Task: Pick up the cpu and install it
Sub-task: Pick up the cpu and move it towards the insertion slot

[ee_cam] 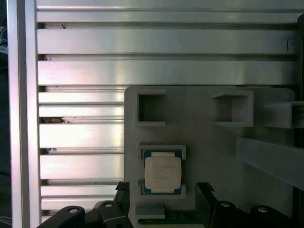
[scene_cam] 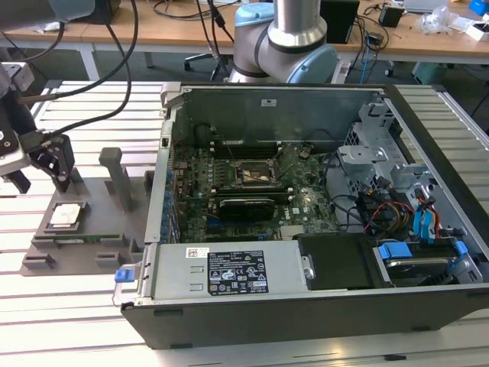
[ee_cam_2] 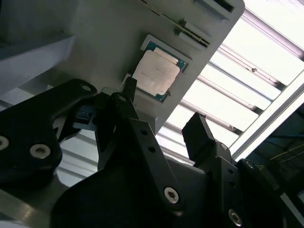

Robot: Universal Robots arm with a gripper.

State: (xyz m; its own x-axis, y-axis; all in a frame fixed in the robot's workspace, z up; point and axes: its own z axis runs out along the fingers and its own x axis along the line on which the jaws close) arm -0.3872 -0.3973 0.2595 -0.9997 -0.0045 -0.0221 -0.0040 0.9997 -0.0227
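**Exterior view, left to right.** The gripper (scene_cam: 40,180) hangs at the far left, over the left end of a grey holder plate (scene_cam: 95,191) that lies on the slatted table (scene_cam: 69,306). The cpu (scene_cam: 65,215) lies flat, metal top up, in a square recess of that plate, just below the gripper. Two upright posts (scene_cam: 118,176) stand on the plate's right part. Next comes the open computer case (scene_cam: 306,313), w/ the arm base (scene_cam: 286,38) behind it. Inside the case are the motherboard (scene_cam: 306,199), its dark metal-framed socket (scene_cam: 256,174) and a long black card (scene_cam: 246,206) near the socket. Blue cables (scene_cam: 424,222) sit at the right end.

**Wrist views.** In the first wrist view the fingers (ee_cam: 205,191) are spread wide, one to each side of the cpu (ee_cam: 162,173), and grasp nothing. The second wrist view shows the same: the gripper (ee_cam_2: 163,107) is splayed and the cpu (ee_cam_2: 156,72) is seated in its recess. The fingertips appear clear of the plate, though contact can't be judged.
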